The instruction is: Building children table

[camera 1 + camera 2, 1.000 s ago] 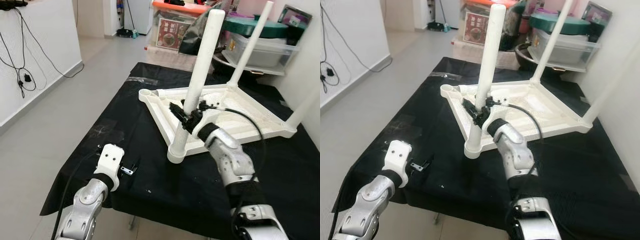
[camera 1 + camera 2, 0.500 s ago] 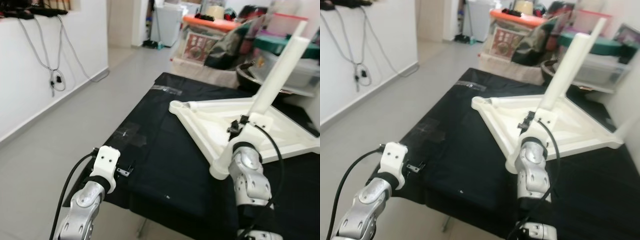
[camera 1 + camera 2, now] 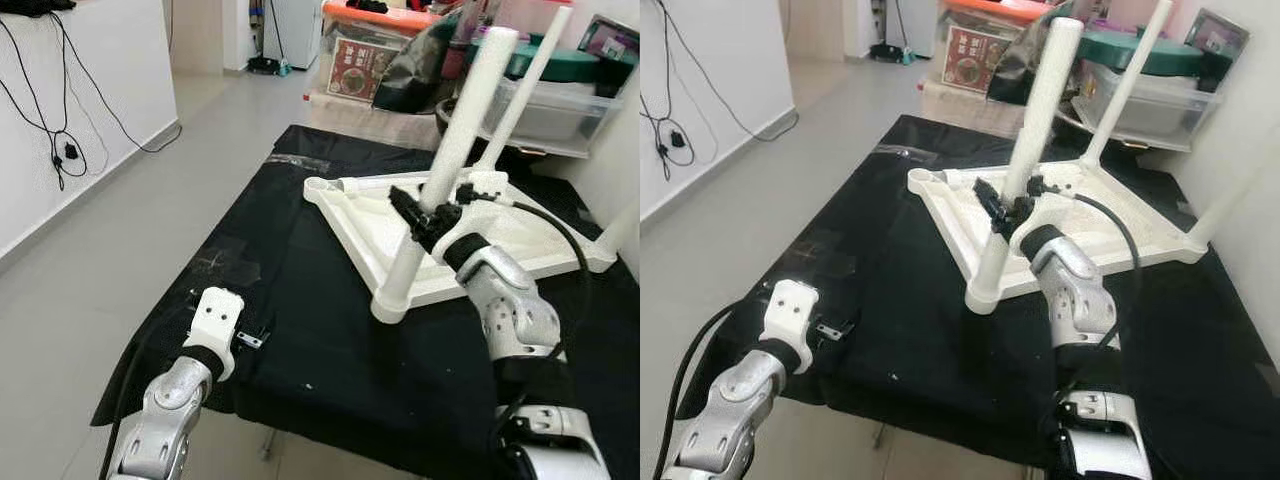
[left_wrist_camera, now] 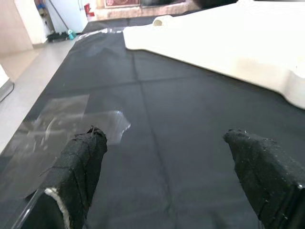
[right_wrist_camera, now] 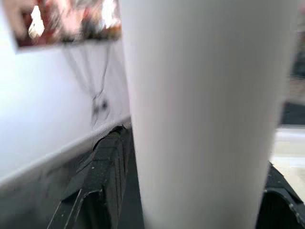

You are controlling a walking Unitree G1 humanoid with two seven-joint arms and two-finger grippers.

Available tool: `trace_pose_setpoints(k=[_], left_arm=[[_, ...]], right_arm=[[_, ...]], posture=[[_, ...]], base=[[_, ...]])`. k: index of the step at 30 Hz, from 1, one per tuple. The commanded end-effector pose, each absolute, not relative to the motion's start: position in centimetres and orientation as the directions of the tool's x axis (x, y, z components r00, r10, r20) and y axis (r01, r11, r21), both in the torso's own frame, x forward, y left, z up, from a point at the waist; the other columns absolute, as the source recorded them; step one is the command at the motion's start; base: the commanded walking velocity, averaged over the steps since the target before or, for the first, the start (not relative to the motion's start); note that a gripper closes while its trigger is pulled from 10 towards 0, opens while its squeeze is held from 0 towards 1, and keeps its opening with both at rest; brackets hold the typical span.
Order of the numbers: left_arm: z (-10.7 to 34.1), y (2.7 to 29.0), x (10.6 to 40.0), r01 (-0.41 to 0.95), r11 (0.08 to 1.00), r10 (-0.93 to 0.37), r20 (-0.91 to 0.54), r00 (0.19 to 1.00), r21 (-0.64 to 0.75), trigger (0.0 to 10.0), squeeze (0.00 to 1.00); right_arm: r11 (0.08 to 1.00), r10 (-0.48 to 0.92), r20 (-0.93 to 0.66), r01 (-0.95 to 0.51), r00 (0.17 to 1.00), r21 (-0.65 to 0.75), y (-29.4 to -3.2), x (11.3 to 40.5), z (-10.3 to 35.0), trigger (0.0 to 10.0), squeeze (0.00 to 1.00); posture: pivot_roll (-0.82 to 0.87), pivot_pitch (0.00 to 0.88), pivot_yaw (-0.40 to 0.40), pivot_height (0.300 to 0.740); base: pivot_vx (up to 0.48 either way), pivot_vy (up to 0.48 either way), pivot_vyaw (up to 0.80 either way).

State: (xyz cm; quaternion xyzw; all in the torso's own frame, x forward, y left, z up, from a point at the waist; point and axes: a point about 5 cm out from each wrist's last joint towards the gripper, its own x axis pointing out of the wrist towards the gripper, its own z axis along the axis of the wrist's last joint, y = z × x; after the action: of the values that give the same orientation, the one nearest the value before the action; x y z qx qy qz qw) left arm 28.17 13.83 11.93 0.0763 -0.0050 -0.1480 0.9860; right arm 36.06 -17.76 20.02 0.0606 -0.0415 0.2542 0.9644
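A white children's table [image 3: 365, 215] lies upside down on a black-covered work table [image 3: 300, 330]. Its near corner leg [image 3: 460, 120] stands up at a slight lean. My right gripper [image 3: 424, 214] is shut on that leg partway up, well above its socket. In the right wrist view the leg [image 5: 205, 114] sits between the black fingers [image 5: 102, 176]. A second leg [image 3: 527, 80] rises at the far corner, and a third [image 3: 620, 225] at the right edge. My left gripper [image 4: 169, 143] is open and holds nothing, low over the cloth near the front left edge [image 3: 250, 338].
Patches of clear tape [image 3: 235, 265] lie on the cloth ahead of the left gripper. Plastic storage boxes [image 3: 545, 100] and clutter crowd the back right. Grey floor [image 3: 110, 230] runs along the left, with a white wall and hanging cables [image 3: 60, 150].
The view swung left half a second ago and has come back. My right gripper has stayed shut on the same leg; the left gripper has hardly moved.
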Motion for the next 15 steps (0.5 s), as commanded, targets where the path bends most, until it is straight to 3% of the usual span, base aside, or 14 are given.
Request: trace_pose_setpoints(k=[1, 3, 4, 5, 6, 7, 10, 12, 13, 14, 15], left_arm=[[11.5, 13.5, 28.0, 0.305, 0.94, -0.304, -0.029, 0.952, 0.151, 10.0, 0.0], [11.5, 13.5, 28.0, 0.303, 0.941, -0.302, -0.028, 0.953, 0.151, 10.0, 0.0], [11.5, 13.6, 28.0, 0.301, 0.941, -0.301, -0.027, 0.953, 0.152, 10.0, 0.0], [11.6, 13.7, 28.1, 0.298, 0.942, -0.298, -0.025, 0.954, 0.154, 10.0, 0.0], [11.6, 13.7, 28.1, 0.298, 0.942, -0.298, -0.025, 0.954, 0.154, 10.0, 0.0], [11.7, 13.8, 28.1, 0.296, 0.942, -0.296, -0.024, 0.955, 0.156, 10.0, 0.0], [11.8, 13.8, 28.1, 0.295, 0.942, -0.296, -0.021, 0.955, 0.158, 10.0, 0.0], [11.8, 13.9, 28.0, 0.295, 0.942, -0.296, -0.021, 0.955, 0.158, 10.0, 0.0], [11.8, 13.9, 28.0, 0.296, 0.942, -0.297, -0.022, 0.955, 0.158, 10.0, 0.0], [11.7, 13.8, 28.0, 0.3, 0.941, -0.301, -0.023, 0.953, 0.157, 10.0, 0.0], [11.7, 13.8, 28.0, 0.3, 0.941, -0.301, -0.023, 0.953, 0.157, 10.0, 0.0]], right_arm=[[0.792, 0.606, 0.0, -0.603, 0.796, 0.1, -15.7, 35.7, 17.1, 10.0, 0.0], [0.789, 0.612, -0.023, -0.608, 0.791, 0.084, -15.2, 35.8, 16.6, 10.0, 0.0], [0.801, 0.598, -0.045, -0.597, 0.8, 0.049, -14.8, 36.0, 16.1, 8.9, 0.0], [0.825, 0.565, -0.06, -0.565, 0.823, 0.022, -14.3, 36.4, 15.6, 3.3, 0.0], [0.825, 0.565, -0.06, -0.565, 0.823, 0.022, -14.3, 36.4, 15.6, 3.3, 0.0], [0.867, 0.498, -0.04, -0.498, 0.866, 0.017, -14.5, 36.9, 15.8, 0.0, 0.0], [0.965, 0.26, -0.025, -0.261, 0.965, -0.008, -16.0, 37.6, 16.1, 0.0, 0.0], [0.982, 0.19, -0.031, -0.19, 0.981, -0.014, -16.5, 37.7, 16.1, 0.0, 0.0], [1.0, 0.027, -0.056, -0.027, 0.998, 0.007, -17.9, 37.6, 15.7, 0.0, 0.0], [0.943, -0.329, -0.097, 0.331, 0.939, 0.014, -21.2, 36.3, 14.5, 0.0, 0.0], [0.943, -0.329, -0.097, 0.331, 0.939, 0.014, -21.2, 36.3, 14.5, 0.0, 0.0]], posture=[[0.12, 0.0, -0.137, 0.74], [0.12, 0.0, -0.137, 0.74], [0.12, 0.0, -0.137, 0.74], [0.13, 0.0, -0.144, 0.74], [0.13, 0.0, -0.144, 0.74], [0.13, 0.0, -0.142, 0.74], [0.13, 0.0, -0.141, 0.74], [0.12, 0.0, -0.137, 0.74], [0.12, 0.0, -0.137, 0.74], [0.11, 0.0, -0.134, 0.74], [0.11, 0.0, -0.134, 0.74]], base=[[0.0, 0.0, 0.0], [0.0, 0.0, 0.0], [0.0, 0.0, 0.0], [0.0, 0.0, 0.0], [0.0, 0.0, 0.0], [0.0, 0.0, 0.0], [0.0, 0.0, 0.0], [0.0, 0.0, 0.0], [0.0, 0.0, 0.0], [0.0, 0.0, 0.0], [0.0, 0.0, 0.0]])
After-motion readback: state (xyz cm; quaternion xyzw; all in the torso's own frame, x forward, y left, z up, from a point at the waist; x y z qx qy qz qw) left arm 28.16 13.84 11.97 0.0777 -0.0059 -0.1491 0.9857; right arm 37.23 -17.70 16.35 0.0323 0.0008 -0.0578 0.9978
